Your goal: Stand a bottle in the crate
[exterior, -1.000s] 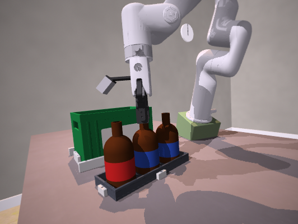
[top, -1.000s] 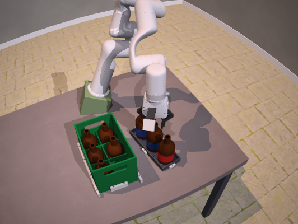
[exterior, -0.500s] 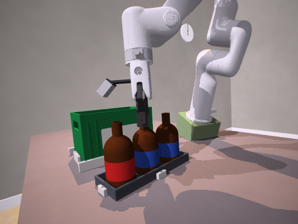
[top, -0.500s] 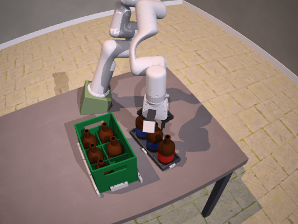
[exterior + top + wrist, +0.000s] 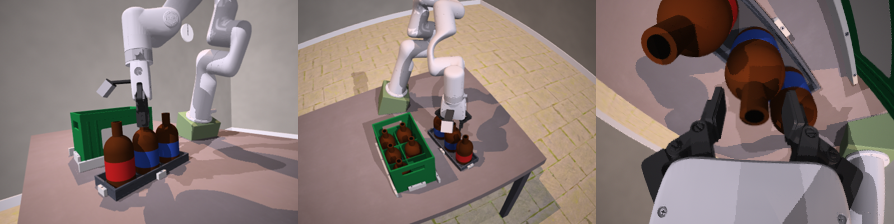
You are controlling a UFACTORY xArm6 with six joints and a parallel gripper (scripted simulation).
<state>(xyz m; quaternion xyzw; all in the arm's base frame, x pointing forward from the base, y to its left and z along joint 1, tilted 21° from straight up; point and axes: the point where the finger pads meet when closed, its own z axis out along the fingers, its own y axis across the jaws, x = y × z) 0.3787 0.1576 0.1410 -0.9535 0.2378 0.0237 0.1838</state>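
Observation:
The green crate (image 5: 418, 180) (image 5: 92, 140) (image 5: 877, 65) stands level, with brown bottles in several cells; its front right cell shows no bottle. The dark tray (image 5: 469, 163) (image 5: 140, 182) lies level and holds three upright bottles: a red-labelled one (image 5: 465, 148) (image 5: 119, 151) (image 5: 698, 25) at the near end, a blue-labelled middle one (image 5: 452, 137) (image 5: 144, 140) (image 5: 753, 70) and a blue-labelled far one (image 5: 438, 125) (image 5: 167, 134) (image 5: 807, 104). My gripper (image 5: 143, 124) (image 5: 754, 99) is open, pointing down, its fingers on both sides of the middle bottle's neck with gaps. In the top view the wrist camera partly hides the fingers.
White blocks (image 5: 417, 186) (image 5: 161, 175) stand on the table (image 5: 340, 168) along the outer sides of crate and tray. The crate is beside the tray across a narrow strip of table. The green arm base (image 5: 394, 105) (image 5: 199, 127) is behind them. The far bottle is close beside one finger.

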